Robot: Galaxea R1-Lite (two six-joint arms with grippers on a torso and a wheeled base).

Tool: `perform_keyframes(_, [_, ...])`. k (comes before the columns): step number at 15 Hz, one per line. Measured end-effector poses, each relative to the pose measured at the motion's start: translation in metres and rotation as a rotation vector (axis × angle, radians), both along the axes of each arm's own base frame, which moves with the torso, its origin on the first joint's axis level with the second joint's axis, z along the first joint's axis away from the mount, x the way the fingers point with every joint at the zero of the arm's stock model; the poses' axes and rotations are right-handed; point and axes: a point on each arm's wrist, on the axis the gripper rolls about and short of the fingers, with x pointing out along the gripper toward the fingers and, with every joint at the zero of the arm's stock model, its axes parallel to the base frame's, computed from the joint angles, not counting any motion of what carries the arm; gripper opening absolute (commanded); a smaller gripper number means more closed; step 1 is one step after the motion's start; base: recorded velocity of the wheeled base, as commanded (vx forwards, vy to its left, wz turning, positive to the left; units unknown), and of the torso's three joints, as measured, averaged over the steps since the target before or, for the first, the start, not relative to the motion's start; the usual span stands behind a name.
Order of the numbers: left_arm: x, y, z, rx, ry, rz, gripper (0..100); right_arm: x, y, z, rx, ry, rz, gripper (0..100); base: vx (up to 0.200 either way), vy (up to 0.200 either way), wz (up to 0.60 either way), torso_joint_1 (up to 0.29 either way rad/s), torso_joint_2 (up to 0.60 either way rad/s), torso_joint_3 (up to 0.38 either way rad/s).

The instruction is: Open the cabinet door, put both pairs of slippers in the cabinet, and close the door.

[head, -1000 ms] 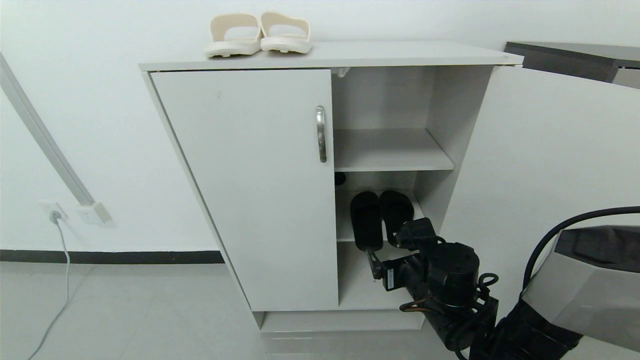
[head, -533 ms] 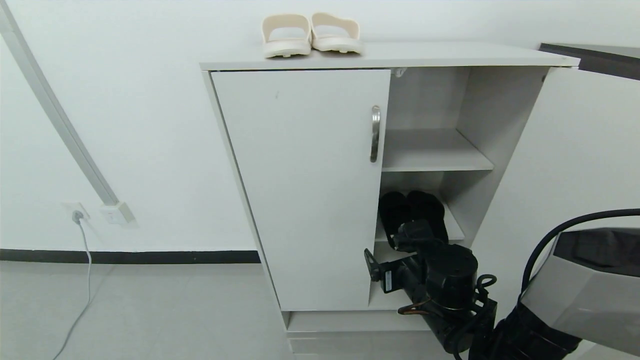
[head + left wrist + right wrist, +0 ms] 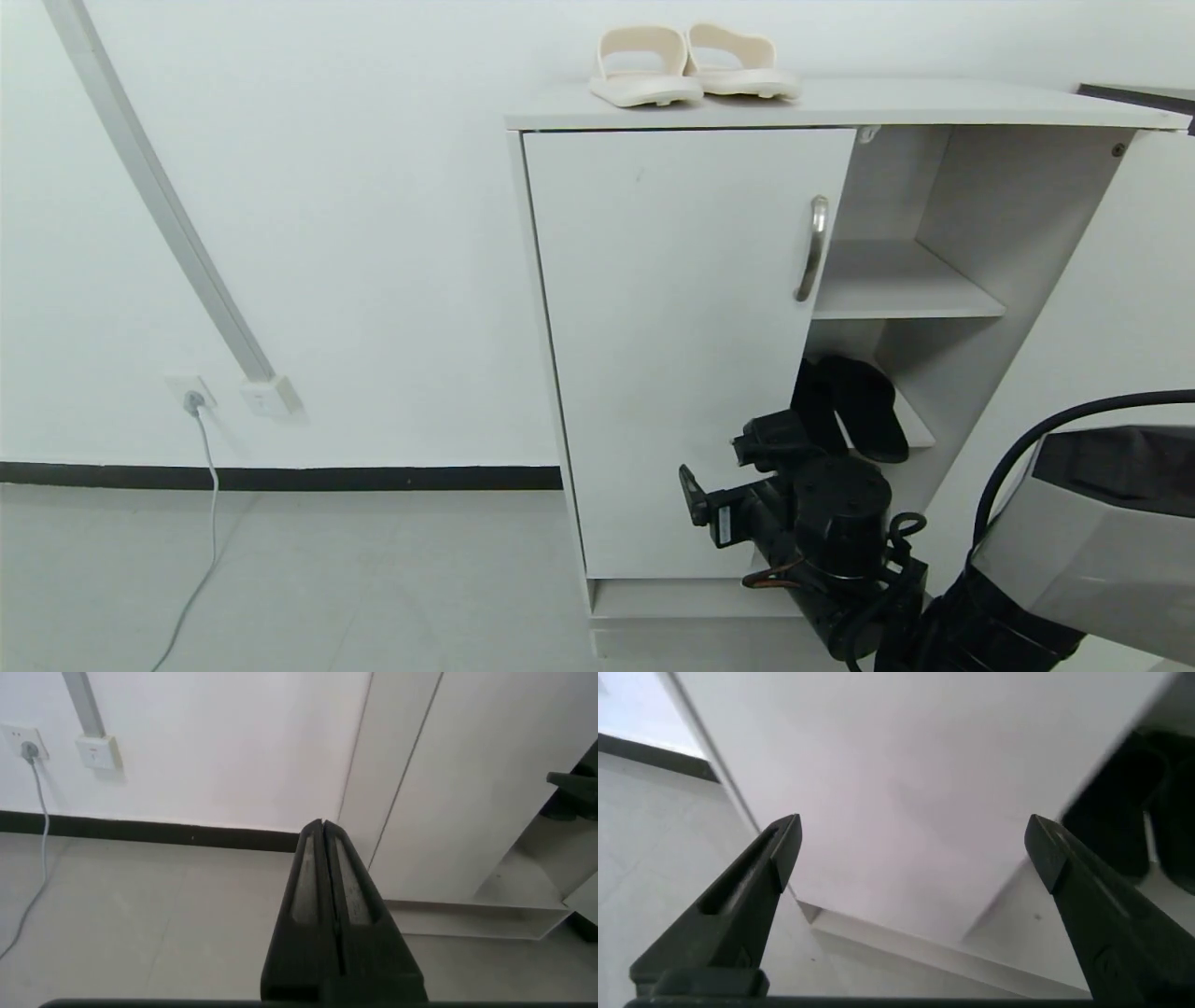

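Observation:
A cream pair of slippers [image 3: 695,63] lies on top of the white cabinet [image 3: 887,105]. The cabinet's right door [image 3: 1120,308] stands open and its left door [image 3: 672,327] is closed. A black pair of slippers [image 3: 854,406] rests on the inner shelf below the bare upper shelf [image 3: 896,280], and its dark shape [image 3: 1125,812] also shows past the door edge in the right wrist view. My right gripper [image 3: 728,471] hangs open and holds nothing, low in front of the closed door's bottom right corner [image 3: 913,831]. My left gripper [image 3: 322,833] is shut on nothing, low over the floor left of the cabinet.
A metal handle [image 3: 814,247] sits on the closed door's right edge. A wall socket with a grey cable [image 3: 191,401] and a slanted conduit [image 3: 159,196] are on the wall to the left. Bare grey floor [image 3: 327,579] lies in front.
The whole picture has shifted right, so the camera moved left. My right gripper was before the open compartment and now faces the closed door's lower corner. The slippers kept their places.

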Motion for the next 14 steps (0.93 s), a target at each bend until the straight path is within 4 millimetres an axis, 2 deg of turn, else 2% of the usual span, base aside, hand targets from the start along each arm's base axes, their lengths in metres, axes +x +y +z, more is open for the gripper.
perform_keyframes(14, [0.0,0.0001,0.0,-0.003,0.0,0.002,0,-0.001,-0.0032,-0.0053,-0.012,-0.007,0.025,100,0.0,0.0,0.0,0.0,0.0,0.0])
